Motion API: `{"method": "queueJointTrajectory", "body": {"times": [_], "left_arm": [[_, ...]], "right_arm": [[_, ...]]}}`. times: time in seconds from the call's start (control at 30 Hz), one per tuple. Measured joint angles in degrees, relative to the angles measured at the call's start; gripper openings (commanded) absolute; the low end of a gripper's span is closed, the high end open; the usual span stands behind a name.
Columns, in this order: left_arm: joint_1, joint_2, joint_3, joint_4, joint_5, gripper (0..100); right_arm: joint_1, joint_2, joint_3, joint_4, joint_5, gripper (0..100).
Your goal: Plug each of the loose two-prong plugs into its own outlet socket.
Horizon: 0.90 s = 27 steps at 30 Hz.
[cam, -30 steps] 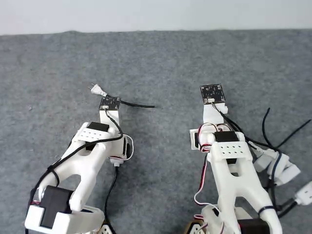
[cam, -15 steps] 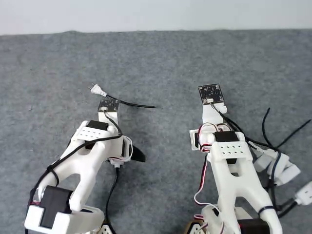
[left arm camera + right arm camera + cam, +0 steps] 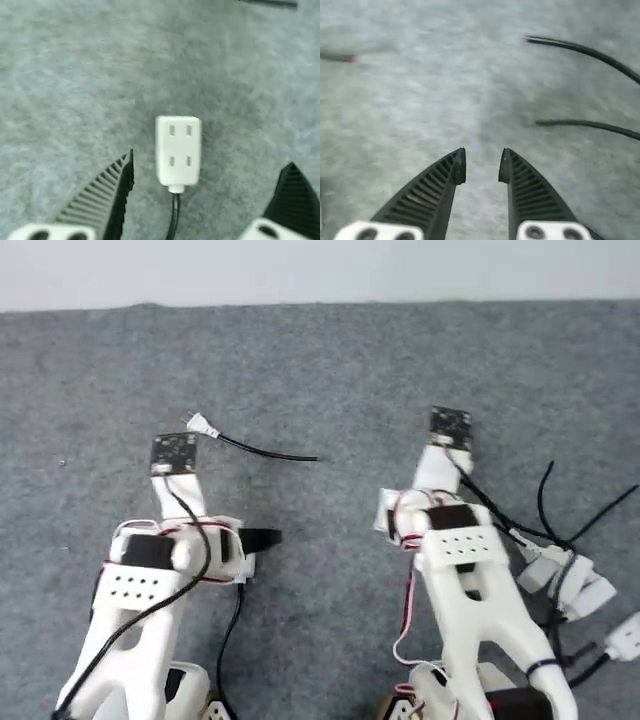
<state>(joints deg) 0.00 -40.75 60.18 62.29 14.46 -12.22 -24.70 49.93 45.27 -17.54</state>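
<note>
The left arm's fingers (image 3: 107,192) stand spread wide over the grey bench (image 3: 330,370), holding nothing. The white outlet socket (image 3: 178,150) lies flat in the gap between them, nearer the ridged finger than the other and touching neither. Its slotted face is up (two pairs of slots, nothing plugged in), and its black cord (image 3: 173,220) runs from the end of the block back toward the wrist, between the fingers. Seen from above, one black finger (image 3: 262,537) of that arm juts sideways toward the right arm. The loose two-prong plug (image 3: 203,425) lies well out past it, with its prongs pointing away from its thin black lead (image 3: 270,452), which trails across the bench toward the middle. The right arm's fingers (image 3: 445,192) are only a little apart, with a narrow gap at the tips and nothing in them. Two black cables (image 3: 585,50) cross the bench ahead of those fingers, touching neither. Beside the right arm lies a tangle of white connectors (image 3: 570,580) and black cords; I cannot tell which are plugs and which are sockets.
</note>
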Motion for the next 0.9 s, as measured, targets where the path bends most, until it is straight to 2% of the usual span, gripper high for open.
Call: {"method": "queueJointTrajectory", "body": {"times": [0.1,0.3,0.5,0.73,0.8,0.9], "left_arm": [[-4.31,1.49,-0.53,-0.18,0.00,42],[-12.48,12.31,-5.98,-4.92,0.09,42],[-16.18,21.27,-9.05,-9.76,0.09,42],[-18.46,22.95,-9.67,-10.29,0.00,42],[-18.46,22.95,-9.67,-10.37,0.00,42],[-18.46,22.95,-9.67,-10.46,-0.70,42]], "right_arm": [[-3.25,4.22,-4.66,0.00,-1.05,11.2],[-5.01,19.87,-22.42,0.00,-7.30,11.2],[-8.00,37.80,-40.44,0.00,-8.26,11.2],[-8.79,50.81,-54.59,3.87,-8.18,11.2],[-9.85,53.01,-57.58,6.33,-4.31,11.0],[-11.16,54.95,-61.54,10.20,7.74,11.0]]}}
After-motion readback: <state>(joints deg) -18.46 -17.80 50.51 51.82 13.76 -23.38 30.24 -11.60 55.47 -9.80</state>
